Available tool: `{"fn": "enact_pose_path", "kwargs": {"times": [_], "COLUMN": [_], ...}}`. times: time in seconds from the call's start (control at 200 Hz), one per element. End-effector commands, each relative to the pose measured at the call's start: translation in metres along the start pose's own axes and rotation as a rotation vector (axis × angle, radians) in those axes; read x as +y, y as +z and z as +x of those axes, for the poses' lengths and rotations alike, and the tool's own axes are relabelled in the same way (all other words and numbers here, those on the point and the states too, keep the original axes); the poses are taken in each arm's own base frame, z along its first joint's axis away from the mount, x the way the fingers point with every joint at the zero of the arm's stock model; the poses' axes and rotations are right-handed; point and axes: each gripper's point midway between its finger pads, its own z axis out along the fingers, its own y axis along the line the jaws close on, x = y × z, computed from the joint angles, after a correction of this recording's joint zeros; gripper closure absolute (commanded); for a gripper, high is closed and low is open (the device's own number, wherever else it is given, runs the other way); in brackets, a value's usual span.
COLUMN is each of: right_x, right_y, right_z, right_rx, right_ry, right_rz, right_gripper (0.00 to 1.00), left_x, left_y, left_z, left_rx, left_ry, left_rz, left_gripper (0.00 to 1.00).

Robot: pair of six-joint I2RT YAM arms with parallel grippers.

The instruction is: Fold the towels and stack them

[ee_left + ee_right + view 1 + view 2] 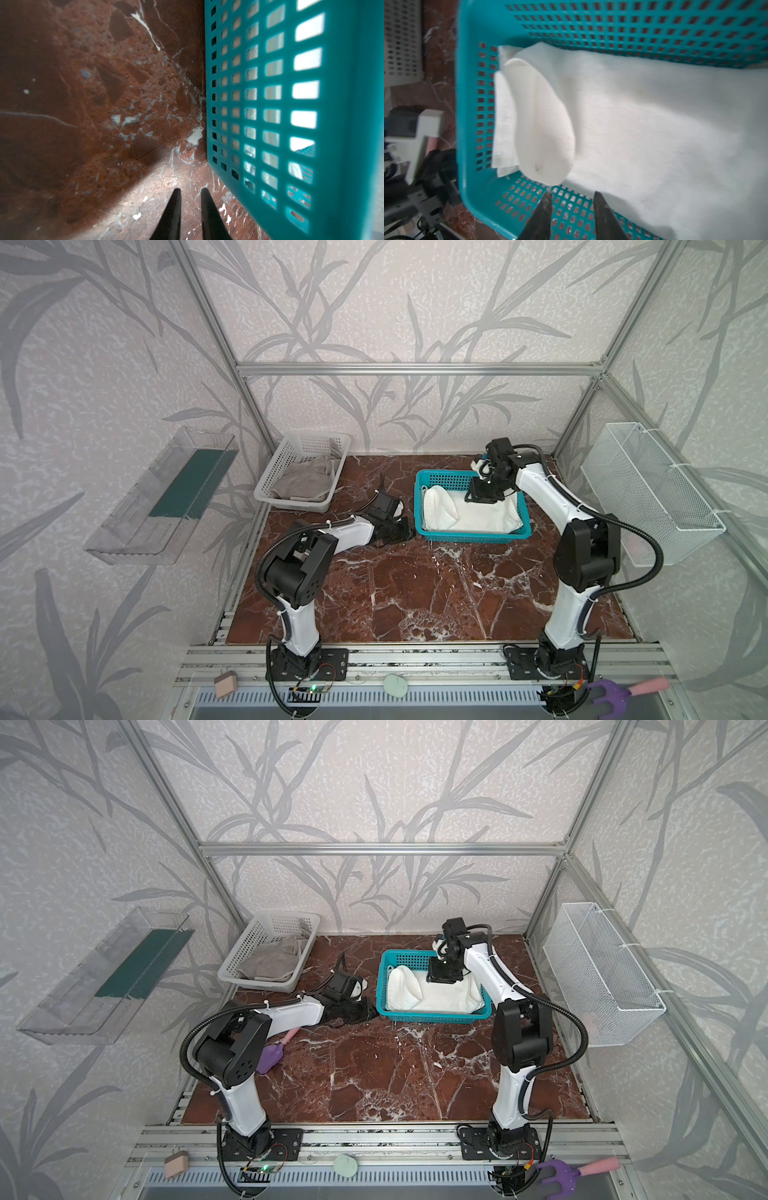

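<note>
- Right pincer (pixel 573 193): parted, empty, over the white towel (pixel 643 124) inside your teal basket (pixel 612 20).
- Left pincer (pixel 191 189): barely parted, empty, beside that basket.

In the right wrist view the white towel (pixel 643 128) is blurred soft and runs off the frame's edge. The right hand (pixel 573 193) shows only its finger ends. In the left wrist view the teal basket (pixel 342 124) is out of focus and cut off. In both top views the right arm (pixel 540 489) covers part of that towel.
</note>
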Motion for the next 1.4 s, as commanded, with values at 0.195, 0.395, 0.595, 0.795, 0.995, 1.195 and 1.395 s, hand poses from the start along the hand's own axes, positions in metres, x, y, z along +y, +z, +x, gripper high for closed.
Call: {"fn": "enact_pose_path", "kwargs": {"times": [0.195, 0.395, 0.595, 0.795, 0.995, 1.195, 1.395], "right_x": [0.003, 0.041, 0.094, 0.145, 0.174, 0.164, 0.088], "right_y": [0.065, 0.083, 0.056, 0.039, 0.043, -0.008, -0.025], "right_z": [0.011, 0.013, 0.009, 0.015, 0.035, 0.016, -0.001], "right_rx": [0.103, 0.142, 0.112, 0.075, 0.131, 0.012, -0.057], "right_ry": [0.051, -0.010, -0.052, -0.069, -0.158, -0.206, -0.032], "right_rz": [-0.125, -0.192, -0.310, -0.451, -0.412, -0.353, -0.270], "right_gripper": [0.66, 0.66, 0.66, 0.66, 0.65, 0.63, 0.63], "left_x": [-0.013, -0.014, -0.020, -0.024, -0.025, -0.022, -0.027], "left_y": [-0.001, 0.002, 0.005, 0.007, 0.008, 0.009, 0.011], "left_z": [-0.009, -0.010, -0.010, -0.012, -0.013, -0.011, -0.013], "left_rx": [-0.002, 0.006, 0.011, 0.009, 0.009, 0.013, 0.016], "left_ry": [0.023, 0.021, 0.023, 0.027, 0.027, 0.032, 0.032], "left_rz": [0.017, 0.021, 0.033, 0.042, 0.042, 0.033, 0.047], "left_gripper": [0.80, 0.79, 0.79, 0.79, 0.79, 0.79, 0.79]}}
